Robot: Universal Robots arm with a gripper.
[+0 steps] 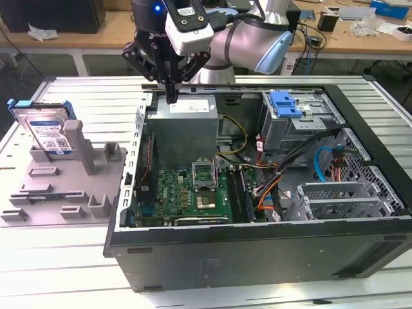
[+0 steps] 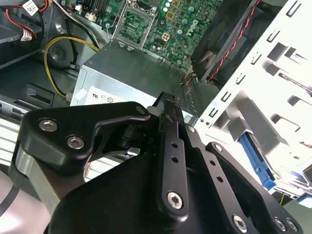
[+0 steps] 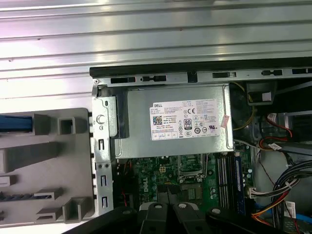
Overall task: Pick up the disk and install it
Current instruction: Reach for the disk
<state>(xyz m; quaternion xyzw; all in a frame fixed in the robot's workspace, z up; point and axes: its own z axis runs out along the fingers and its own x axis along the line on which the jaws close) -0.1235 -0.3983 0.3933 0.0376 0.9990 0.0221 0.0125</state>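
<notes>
The matte black claw [image 1: 171, 96] points straight down with its slim fingers pressed together, clenched on nothing. Its tip hangs just above the far left corner of the plain grey metal power supply box [image 1: 187, 122]. That box sits inside the open black computer case [image 1: 257, 251], with the green motherboard [image 1: 193, 190] on its near side. Toward the exterior view's right stands a grey metal drive cage [image 1: 302, 122] with a blue plastic latch [image 1: 286, 103]. The disk [image 1: 48, 132], flat silver metal with a blue frame, stands tilted in a grey moulded plastic holder [image 1: 77, 174]. It is well apart from the claw, outside the case at the exterior view's left, on the ribbed aluminium surface [image 1: 64, 270].
</notes>
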